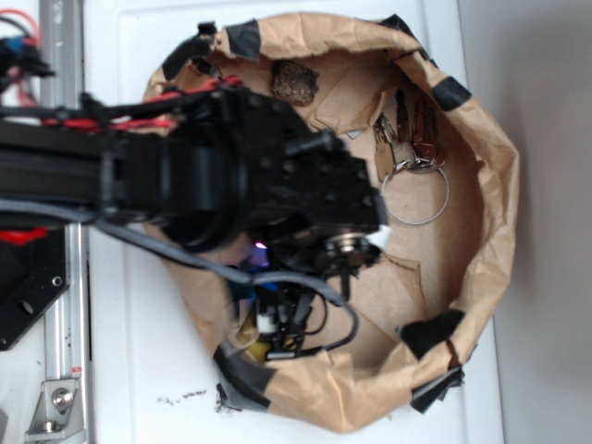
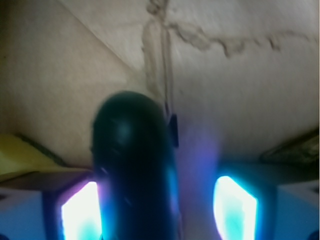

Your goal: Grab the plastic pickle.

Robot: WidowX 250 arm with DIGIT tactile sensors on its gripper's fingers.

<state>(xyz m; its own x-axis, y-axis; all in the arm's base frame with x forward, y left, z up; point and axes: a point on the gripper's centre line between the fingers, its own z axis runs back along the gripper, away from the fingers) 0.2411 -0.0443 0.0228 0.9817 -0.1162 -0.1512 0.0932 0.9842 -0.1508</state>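
Reaching from the left of the exterior view, the black arm (image 1: pixel 185 176) stretches over a wide brown paper bag (image 1: pixel 490 185) that lies open on the white table (image 1: pixel 129 370), its rolled rim patched with strips of black tape (image 1: pixel 430 331). The arm's bulk covers the bag's left half, and the claw (image 2: pixel 155 210) itself cannot be made out from there — only cables and a faint violet glow beneath the wrist.

The wrist view gives the close look. The plastic pickle (image 2: pixel 132 170) fills the middle of the frame, a glossy dark teal-green piece with a rounded end, standing up from the bottom edge between two glowing blue-white fingers (image 2: pixel 80 212). It sits hard against the left finger, while a clear gap of paper shows between it and the right one. Whether the left finger actually presses on it cannot be told; the claw stands well open and does not pinch the pickle from both sides. Creased brown paper lies behind, and a sliver of a yellow piece (image 2: pixel 17 155) shows at the left edge.

Elsewhere in the bag, toward its upper rim, rests a dark brown rough lump (image 1: pixel 294 81), and to the right lies a bunch of keys on a wire ring (image 1: pixel 414 185) — both well apart from the claw.
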